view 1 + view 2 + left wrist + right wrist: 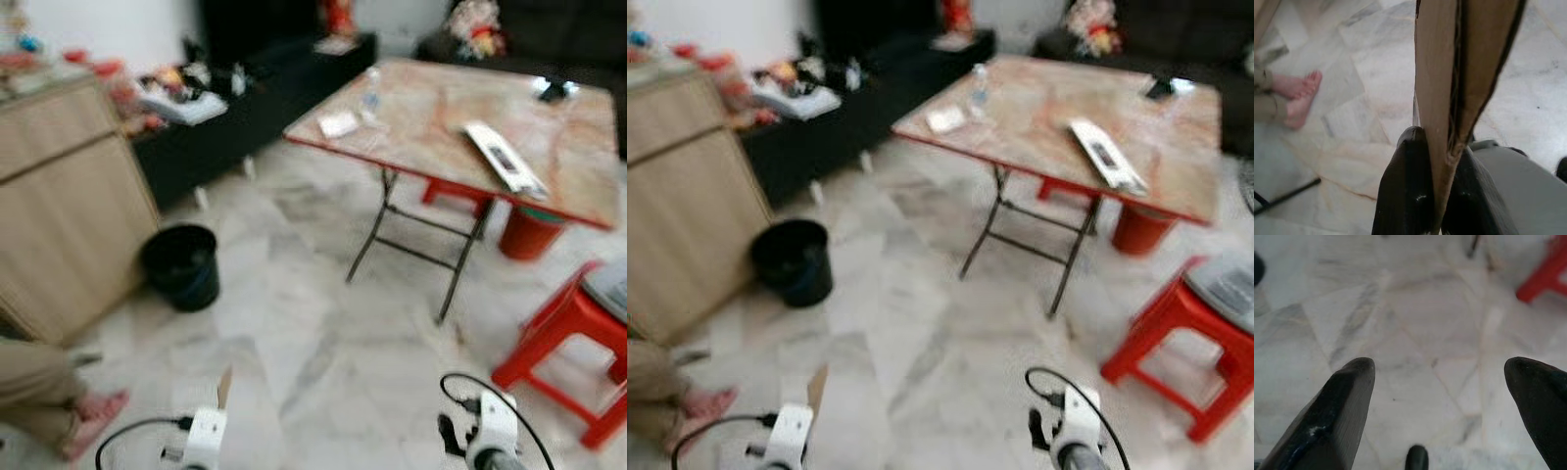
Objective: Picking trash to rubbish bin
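My left gripper [1437, 147] is shut on a flat piece of brown cardboard [1459, 68], which stands up between the two black fingers. The tip of that cardboard [224, 386] pokes up above my left wrist at the bottom of the left eye view. A black rubbish bin [182, 264] stands on the marble floor beside a wooden cabinet [59, 196], ahead and to the left. My right gripper [1440, 382] is open over bare floor, with nothing between its fingers [1337, 416].
A person's bare feet [1298, 95] and trouser leg are close on the left. A folding table [460, 127] with a bottle and papers stands ahead right, red stools [578, 333] beside it. A low black TV bench [245, 108] lies beyond the bin.
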